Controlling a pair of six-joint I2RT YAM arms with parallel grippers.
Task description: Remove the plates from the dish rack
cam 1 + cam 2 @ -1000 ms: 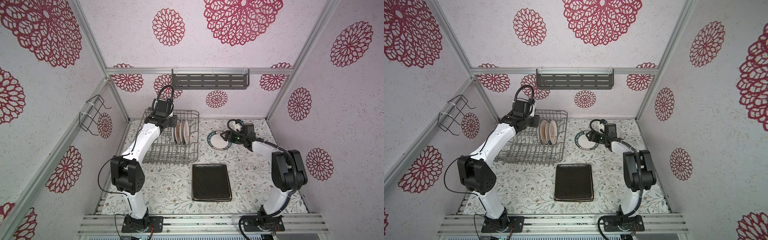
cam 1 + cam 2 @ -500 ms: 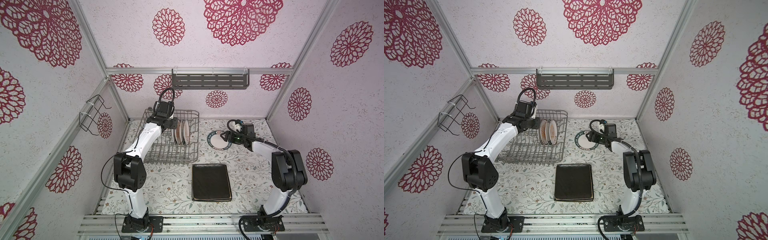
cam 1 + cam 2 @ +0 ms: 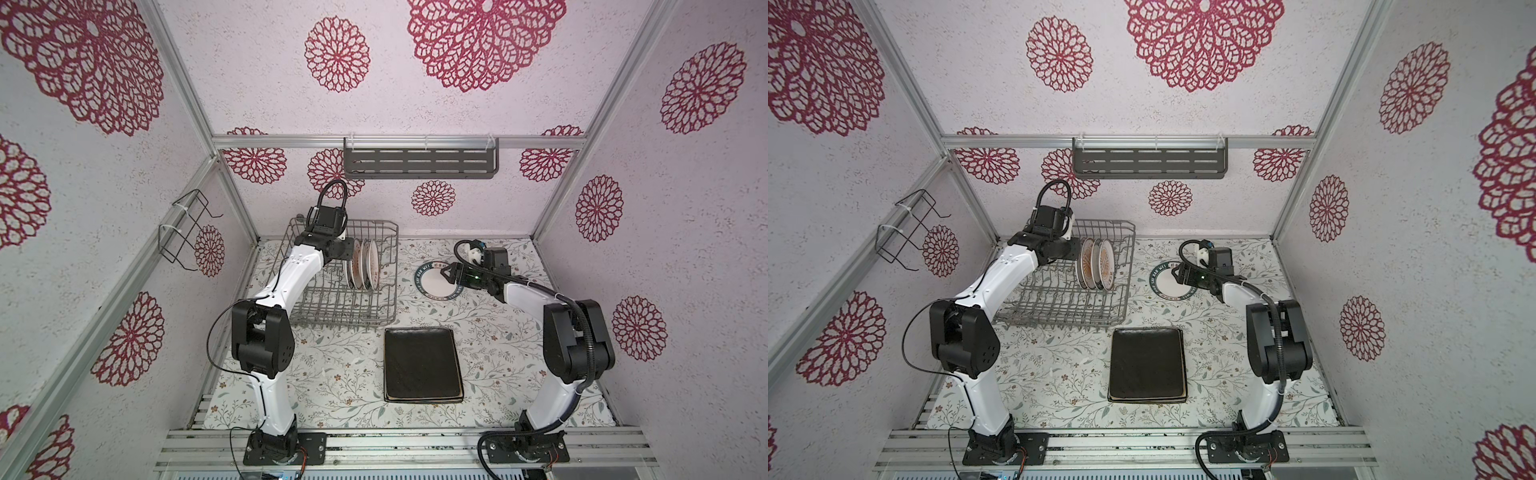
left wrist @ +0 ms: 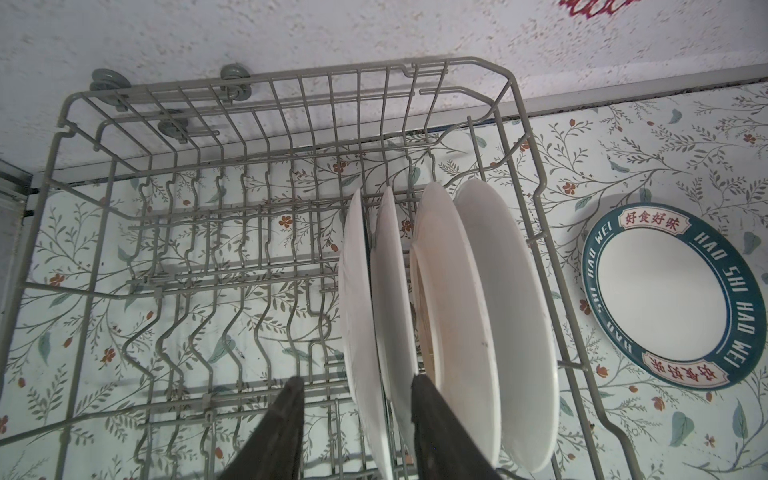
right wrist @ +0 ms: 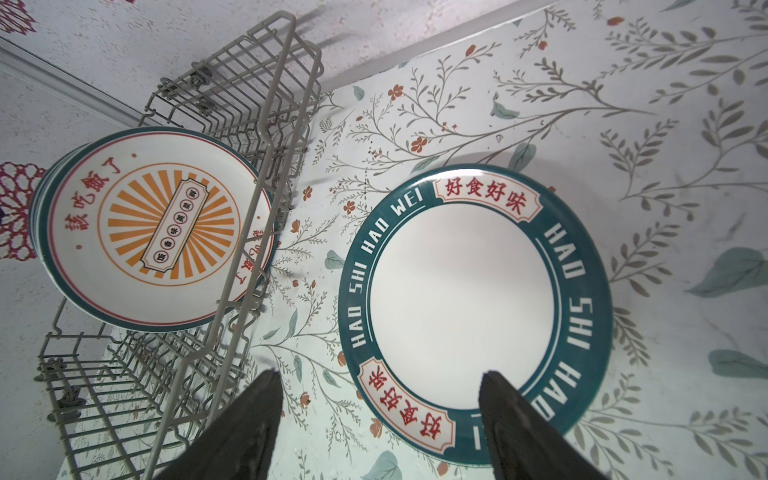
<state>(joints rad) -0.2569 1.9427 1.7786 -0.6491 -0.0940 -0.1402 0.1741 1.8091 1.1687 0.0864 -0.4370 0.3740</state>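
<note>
The grey wire dish rack (image 3: pixel 345 307) (image 3: pixel 1059 307) stands at the back left. Several round plates (image 3: pixel 365 266) (image 4: pixel 511 316) stand on edge in it, and the outermost shows an orange sunburst face (image 5: pixel 158 224). My left gripper (image 4: pixel 359 390) is open and reaches into the rack. Two of the plates stand between its fingers; one finger (image 4: pixel 428 415) sits between the second and third plate. Another round plate (image 3: pixel 436 280) (image 5: pixel 469 299) with a dark-blue lettered rim lies flat on the table. My right gripper (image 5: pixel 378 382) (image 3: pixel 446 274) hovers open over its near rim.
A dark brown rectangular plate (image 3: pixel 422 363) (image 3: pixel 1147 363) lies on top of a stack at the table's front middle. A grey slotted shelf (image 3: pixel 419 162) hangs on the back wall. A black wire holder (image 3: pixel 187 232) hangs on the left wall. Walls close in on three sides.
My left arm has shifted a little over the rack and brought its gripper closer onto the standing plates. The right arm and the flat round plate have not moved.
</note>
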